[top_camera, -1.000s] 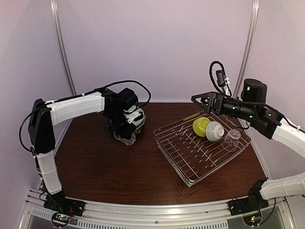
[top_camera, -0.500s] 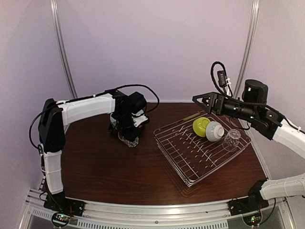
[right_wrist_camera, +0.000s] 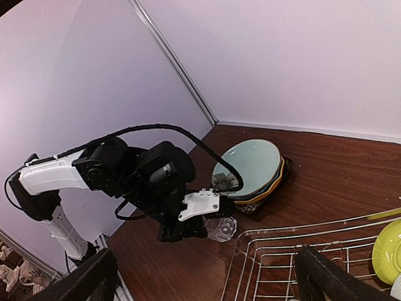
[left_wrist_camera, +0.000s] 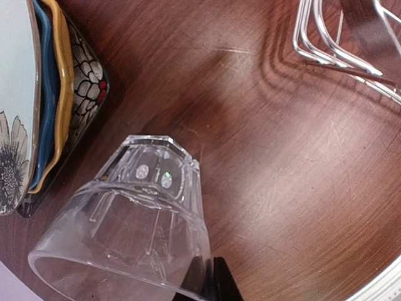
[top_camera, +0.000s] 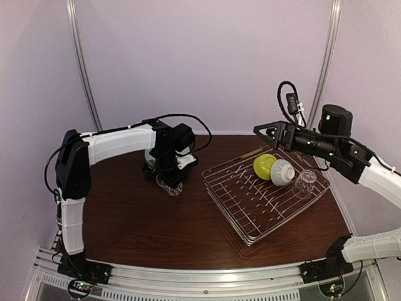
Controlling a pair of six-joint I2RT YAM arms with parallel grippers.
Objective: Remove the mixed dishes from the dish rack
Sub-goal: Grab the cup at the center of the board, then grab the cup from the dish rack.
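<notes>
Both jaws of the left gripper (top_camera: 166,170) were pressed together on the rim wall of a clear glass (left_wrist_camera: 125,226). They held it tilted, mouth toward the wrist and faceted base angled down at the dark wooden table (left_wrist_camera: 294,188); whether the base touched the wood could not be told. Both black fingers (left_wrist_camera: 207,285) showed in the wrist view, one through the glass, and the bite looked thin and close to the lip. The likeliest trouble, in my judgement, was a release at that tilt: the glass would tip onto its side and roll, since smooth tapered glass has little to stop it. Just beside it sat the unloaded stack, the pale teal plate (left_wrist_camera: 15,75) on top and the black floral square plate (left_wrist_camera: 86,75) at the bottom. A sideways swing or a rolling glass could knock that corner and chip something. A slip in the pinch was the other risk, glass being slick against hard fingers. Farther out, the dish rack (top_camera: 247,235) held a yellow-green bowl (top_camera: 264,164), a white bowl (top_camera: 282,172) and a second clear glass (top_camera: 305,182). The right gripper (top_camera: 266,133) hung spread wide and empty above the rack's far edge, well apart from the left arm.
</notes>
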